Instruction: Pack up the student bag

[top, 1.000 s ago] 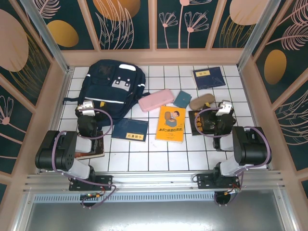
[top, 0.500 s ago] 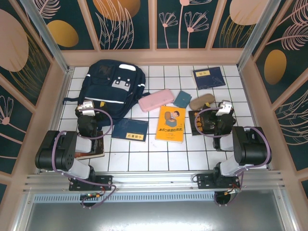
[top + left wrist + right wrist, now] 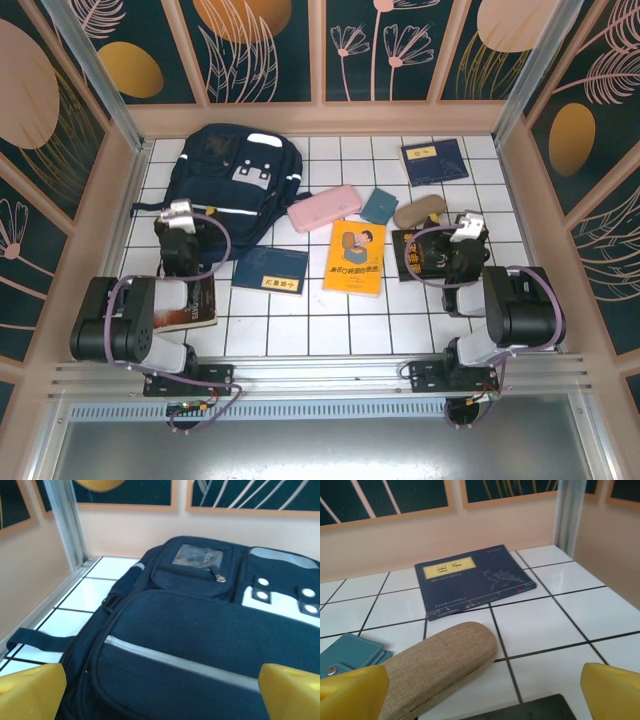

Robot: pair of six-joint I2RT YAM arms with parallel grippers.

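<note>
The student bag [image 3: 228,178] is a large navy backpack with a thin white stripe, lying flat at the back left of the tiled table. My left gripper [image 3: 179,210] hovers at the bag's near left edge. In the left wrist view the bag [image 3: 200,625] spreads out ahead, and the left gripper [image 3: 160,695] stands open with only the bag's fabric beyond its yellow fingertips [image 3: 31,690]. My right gripper [image 3: 467,224] is open at the right. In the right wrist view the right gripper [image 3: 481,692] faces a tan glasses case [image 3: 435,667], holding nothing.
A pink pencil case [image 3: 325,208], a teal wallet [image 3: 379,206], the tan glasses case [image 3: 418,212], a yellow book [image 3: 355,257] and a navy book [image 3: 270,270] lie mid-table. Another navy book [image 3: 434,160] is at the back right. Dark books lie under the right arm [image 3: 418,255] and by the left arm [image 3: 190,300]. Walls enclose the table.
My left gripper has moved slightly away from the base, closer over the bag's near edge, uncovering more of the dark book by the arm. The right arm has not moved.
</note>
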